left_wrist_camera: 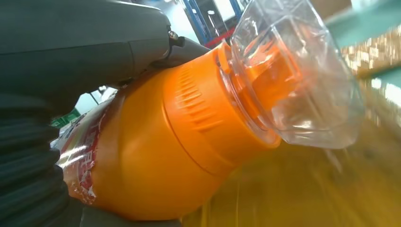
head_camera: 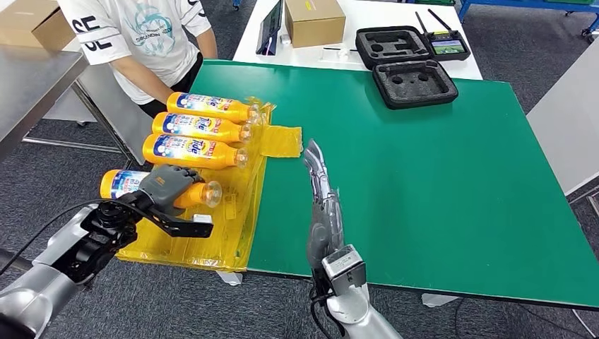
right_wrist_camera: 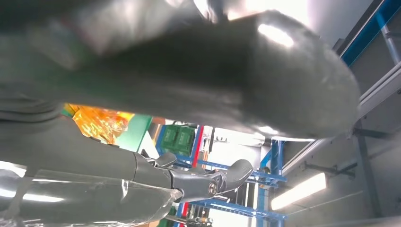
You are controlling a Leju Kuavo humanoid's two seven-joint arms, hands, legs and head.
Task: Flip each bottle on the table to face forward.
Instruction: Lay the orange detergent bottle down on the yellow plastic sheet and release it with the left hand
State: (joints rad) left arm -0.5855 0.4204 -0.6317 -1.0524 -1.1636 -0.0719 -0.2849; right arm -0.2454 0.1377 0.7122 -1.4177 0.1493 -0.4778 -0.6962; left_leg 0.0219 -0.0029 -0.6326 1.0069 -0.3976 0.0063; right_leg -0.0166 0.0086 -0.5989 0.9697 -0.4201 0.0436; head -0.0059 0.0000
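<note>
The left hand point(head_camera: 168, 185) covers the middle of the nearest bottle point(head_camera: 121, 182), hiding its label there. The person point(head_camera: 141, 35) at upper left is cut off by the top edge. The right hand's point(right_wrist_camera: 198, 85) fingers are blurred

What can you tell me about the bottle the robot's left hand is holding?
The orange bottle looks like plastic, with a blue and white label and a clear cap over an orange neck. It is held on its side above the yellow sheet, nearest the robot in a row of four, cap toward the green mat. The left hand grips its middle.
</note>
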